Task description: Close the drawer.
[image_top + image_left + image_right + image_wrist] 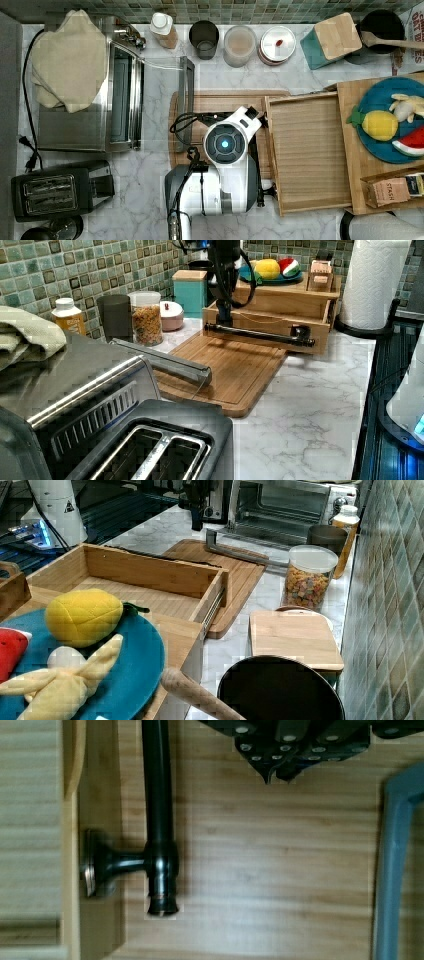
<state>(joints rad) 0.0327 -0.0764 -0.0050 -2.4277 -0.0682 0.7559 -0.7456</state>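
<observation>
The light-bamboo drawer (307, 150) stands pulled far out of its wooden box unit (350, 95), toward the top view's left, with a bare ribbed floor (145, 597). A dark metal bar handle (260, 335) runs along its front face (272, 322). My gripper (224, 321) hangs straight down at one end of that bar, on the cutting-board side. In the wrist view the gripper (276, 777) is shut on nothing, and the handle (157, 795) lies a short gap beside it, apart from the fingertips. The white arm head (225, 142) covers the gripper from above.
A darker cutting board (235, 375) lies in front of the drawer. The toaster oven's open glass door (186, 95) rests over the board's far edge. Jars (240, 45) line the tiled wall. A blue plate (382, 100) of toy fruit and a tea box (387, 192) sit on the unit.
</observation>
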